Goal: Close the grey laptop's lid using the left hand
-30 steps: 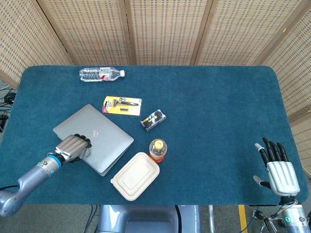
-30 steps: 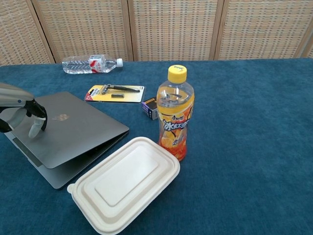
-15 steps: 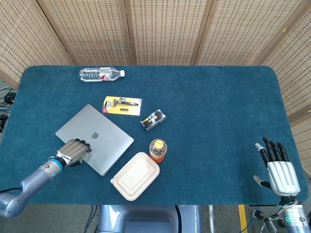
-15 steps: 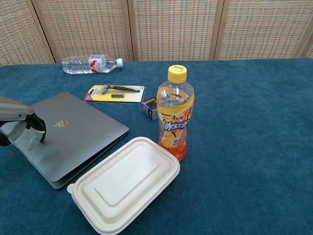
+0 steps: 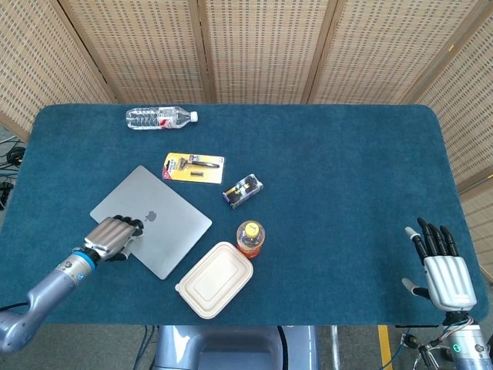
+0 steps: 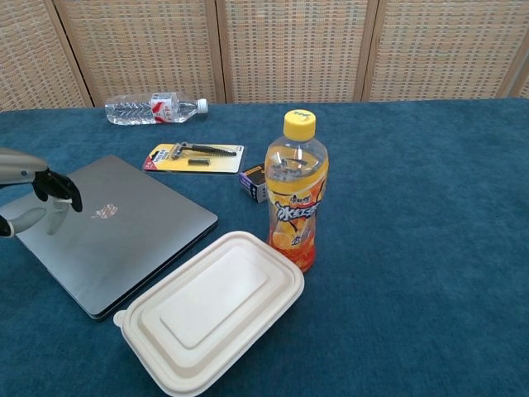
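With the grey laptop (image 5: 152, 221) flat at lower left, my left robot hand (image 5: 113, 238), fingers curled and holding nothing, is moving just above its near-left edge.

Food box (image 5: 214, 279) and juice bottle (image 5: 249, 237) just beside the laptop (image 5: 158, 223).

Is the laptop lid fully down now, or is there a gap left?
Shut. The grey laptop lies flat as one slab, no gap visible along its front edge; the left hand is lifting off its lid.
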Robot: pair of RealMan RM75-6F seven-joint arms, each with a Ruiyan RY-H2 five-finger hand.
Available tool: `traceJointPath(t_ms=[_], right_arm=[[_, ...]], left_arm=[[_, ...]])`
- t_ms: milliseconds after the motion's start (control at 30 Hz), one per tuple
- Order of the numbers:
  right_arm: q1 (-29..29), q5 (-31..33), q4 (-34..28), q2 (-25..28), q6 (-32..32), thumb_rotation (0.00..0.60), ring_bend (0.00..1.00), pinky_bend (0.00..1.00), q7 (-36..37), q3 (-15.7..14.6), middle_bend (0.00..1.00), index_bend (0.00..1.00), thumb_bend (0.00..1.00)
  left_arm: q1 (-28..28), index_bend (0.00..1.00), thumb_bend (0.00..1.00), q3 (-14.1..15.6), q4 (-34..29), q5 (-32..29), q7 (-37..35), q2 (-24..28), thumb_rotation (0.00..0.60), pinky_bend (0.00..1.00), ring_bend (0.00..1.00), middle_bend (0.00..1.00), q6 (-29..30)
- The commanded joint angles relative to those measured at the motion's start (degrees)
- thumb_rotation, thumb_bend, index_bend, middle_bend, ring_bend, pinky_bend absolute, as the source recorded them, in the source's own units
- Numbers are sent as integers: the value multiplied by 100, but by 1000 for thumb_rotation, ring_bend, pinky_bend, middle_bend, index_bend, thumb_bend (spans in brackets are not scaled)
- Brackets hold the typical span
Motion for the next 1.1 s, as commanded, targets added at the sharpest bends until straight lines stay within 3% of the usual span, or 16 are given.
traceJointPath(t_ms=[33, 133, 200, 300, 400, 700, 1100], right_arm=[[6, 13, 13, -5, -15, 600, 0, 0, 8, 5, 0, 125, 2], [9, 20, 24, -12, -25, 600, 0, 0, 9, 5, 0, 125, 2], [15, 35, 34, -21, -47, 600, 0, 0, 6, 4, 0, 125, 2], [27, 62, 50, -35, -84, 600, 0, 0, -6, 5, 0, 125, 2], [47, 92, 75, -59, -142, 600, 0, 0, -23, 3, 0, 125, 2], [107, 148, 213, -180, -262, 600, 0, 0, -31, 7, 0, 125, 2], [152, 238, 291, -257, -361, 600, 0, 0, -82, 20, 0, 125, 2]], left_arm=[[677, 492, 501, -196, 16, 601, -263, -138, 600, 219, 176, 164, 1442], [976, 456, 411, -251, 170, 883, -333, -351, 600, 211, 118, 98, 2095], [1239, 359, 342, -266, 308, 1120, -389, -534, 600, 131, 35, 20, 2614], [1487, 197, 246, -240, 408, 1318, -448, -670, 600, 8, 0, 0, 3017], [1753, 130, 197, -159, 450, 1445, -425, -751, 600, 0, 0, 0, 3350], [2527, 62, 167, -99, 691, 1504, 50, -1066, 600, 0, 0, 0, 4236], [2869, 45, 175, -224, 1176, 1390, -171, -1203, 600, 0, 0, 0, 4168]])
